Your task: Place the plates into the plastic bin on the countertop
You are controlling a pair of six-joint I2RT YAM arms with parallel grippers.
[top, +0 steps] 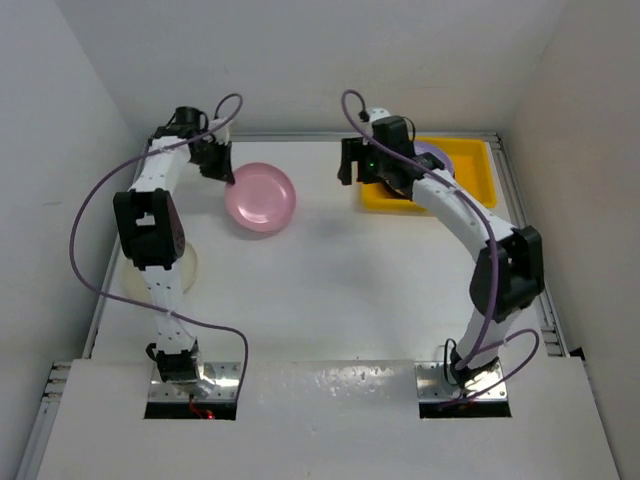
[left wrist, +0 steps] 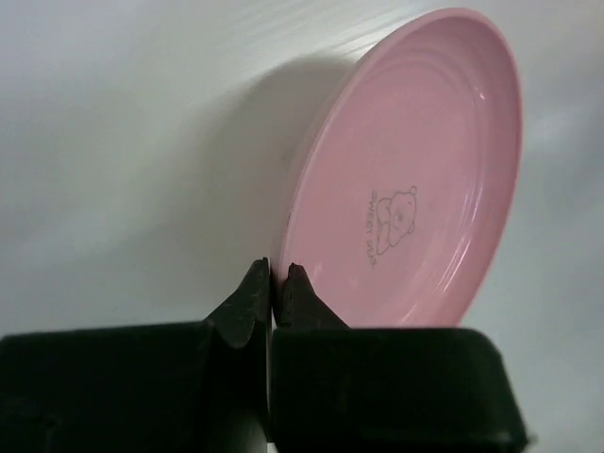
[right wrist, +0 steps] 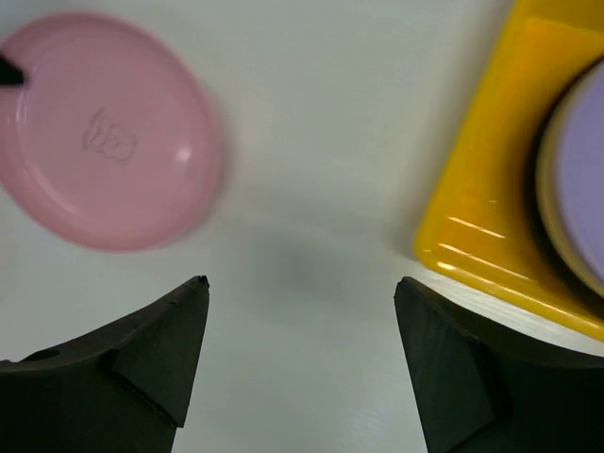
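Thin pinch there: the left gripper (left wrist: 279, 283) clamped only the pink plate (left wrist: 415, 179) rim, which could slip free; the right gripper (right wrist: 302, 368) gaped wide, empty.

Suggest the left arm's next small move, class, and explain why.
Probably carry the pink plate right to the open right gripper: the left gripper is shut on its rim, and the plastic bin, already holding a lilac plate, lies away to its right.
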